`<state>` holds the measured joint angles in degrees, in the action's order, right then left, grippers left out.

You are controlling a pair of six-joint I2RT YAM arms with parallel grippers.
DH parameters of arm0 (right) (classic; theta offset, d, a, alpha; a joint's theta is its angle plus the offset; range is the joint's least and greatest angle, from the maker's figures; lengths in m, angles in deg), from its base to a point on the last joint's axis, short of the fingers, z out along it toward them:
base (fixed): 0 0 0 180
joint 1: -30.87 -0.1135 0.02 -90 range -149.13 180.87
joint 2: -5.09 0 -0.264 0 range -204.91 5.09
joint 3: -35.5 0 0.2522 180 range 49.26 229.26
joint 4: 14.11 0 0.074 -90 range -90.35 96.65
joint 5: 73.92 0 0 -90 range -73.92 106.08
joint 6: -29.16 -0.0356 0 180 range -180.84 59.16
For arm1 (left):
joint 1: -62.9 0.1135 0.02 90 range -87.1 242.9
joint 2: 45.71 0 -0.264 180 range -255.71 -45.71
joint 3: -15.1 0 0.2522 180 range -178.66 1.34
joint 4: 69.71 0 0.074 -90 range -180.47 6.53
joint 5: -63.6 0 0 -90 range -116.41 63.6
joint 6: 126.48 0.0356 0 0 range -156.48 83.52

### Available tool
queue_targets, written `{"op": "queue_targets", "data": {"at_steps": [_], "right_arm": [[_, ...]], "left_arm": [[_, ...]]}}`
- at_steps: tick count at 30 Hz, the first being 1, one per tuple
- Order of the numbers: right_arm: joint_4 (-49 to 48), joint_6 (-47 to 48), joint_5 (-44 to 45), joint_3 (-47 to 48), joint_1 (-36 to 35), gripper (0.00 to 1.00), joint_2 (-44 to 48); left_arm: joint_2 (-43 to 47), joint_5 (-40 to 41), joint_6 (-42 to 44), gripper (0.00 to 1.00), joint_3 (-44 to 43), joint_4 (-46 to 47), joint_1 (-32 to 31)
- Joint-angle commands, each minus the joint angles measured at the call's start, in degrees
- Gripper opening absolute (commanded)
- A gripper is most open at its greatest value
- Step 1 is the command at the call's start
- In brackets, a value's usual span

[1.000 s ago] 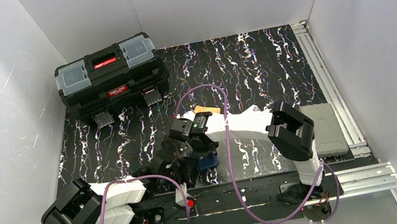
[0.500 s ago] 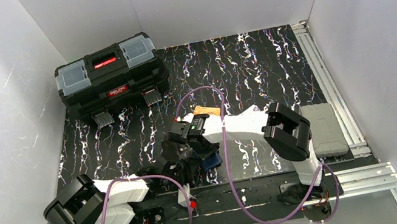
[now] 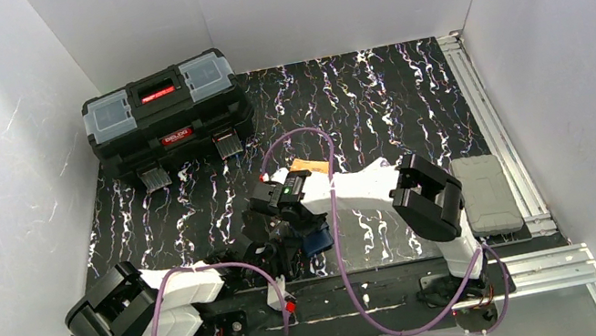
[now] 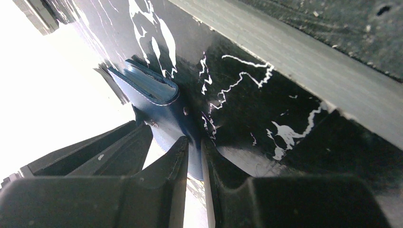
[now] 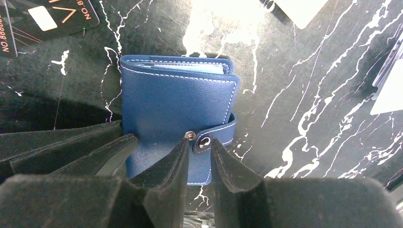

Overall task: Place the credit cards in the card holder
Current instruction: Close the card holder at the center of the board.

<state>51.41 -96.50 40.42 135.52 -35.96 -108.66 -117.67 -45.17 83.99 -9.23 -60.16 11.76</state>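
Black marbled sheet covers the table (image 3: 412,102), and close to its near edge, between the two arms, the navy card holder (image 5: 176,99) is laid flat and folded shut. The holder is judged light, soft-skinned and pliable, and liable to slide on the smooth top unless pinned. A hold is best taken on an outer edge or on the strap, not across the broad faces. In the right wrist view its long axis is directed away from the camera, with the layered pocket ends turned to the far side. Several credit cards (image 5: 43,16), judged thin, stiff and slippery, are laid flat on the table just beyond it.

The snap tab (image 5: 221,133) is wrapped round the right-hand edge onto the upper face. One edge flap is clamped by the left gripper (image 4: 194,152). The tab end is straddled by the right gripper (image 5: 197,147) with jaws narrowly parted; whether a bite is made cannot be told.
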Motion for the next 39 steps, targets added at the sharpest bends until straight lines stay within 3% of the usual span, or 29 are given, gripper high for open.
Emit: {"op": "queue_targets", "data": {"at_steps": [1, 13, 21, 29, 33, 39], "right_arm": [[1.51, 0.26, 2.38, 2.83, -0.57, 0.30, -0.02], [2.06, 0.17, 2.11, 3.04, -0.58, 0.21, -1.16], [2.20, -0.63, 3.86, 2.44, -0.58, 0.01, 0.18], [5.91, -0.99, 8.96, 4.66, -2.33, 0.01, -0.58], [7.15, -0.32, 10.90, 6.26, -3.78, 0.30, -2.09], [6.35, 0.57, 9.23, 6.54, -3.92, 0.40, -3.14]], "left_arm": [[-2.76, 0.35, 9.05, 0.17, 2.61, -14.80, -0.58], [-2.25, 0.33, 8.25, 0.16, 2.41, -15.05, -0.66], [-2.26, 0.44, 8.26, 0.16, 2.39, -15.07, -0.75], [-2.06, 0.37, 8.17, 0.16, 2.57, -15.27, -0.97], [-1.96, 0.40, 8.04, 0.16, 2.44, -15.39, -0.94], [-1.80, 0.52, 7.84, 0.16, 2.35, -15.47, -1.01]]}}
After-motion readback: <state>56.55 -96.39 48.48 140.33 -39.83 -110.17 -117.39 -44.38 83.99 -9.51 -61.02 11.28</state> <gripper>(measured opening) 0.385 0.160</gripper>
